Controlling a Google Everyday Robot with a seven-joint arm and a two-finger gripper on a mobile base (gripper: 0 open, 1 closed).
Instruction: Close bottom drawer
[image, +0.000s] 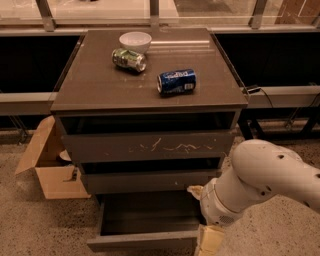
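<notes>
The bottom drawer of the dark grey-brown cabinet is pulled out. Its low plain front panel runs along the bottom of the view, and its wide shallow box looks empty. My white arm reaches in from the right. My gripper, cream-coloured, hangs at the drawer's right front corner, right beside the end of the front panel and partly cut off by the bottom edge of the view.
Above are the middle drawer and the taller top drawer with white scratches. On the cabinet top lie a blue can, a green can and a white bowl. An open cardboard box stands on the floor at the left.
</notes>
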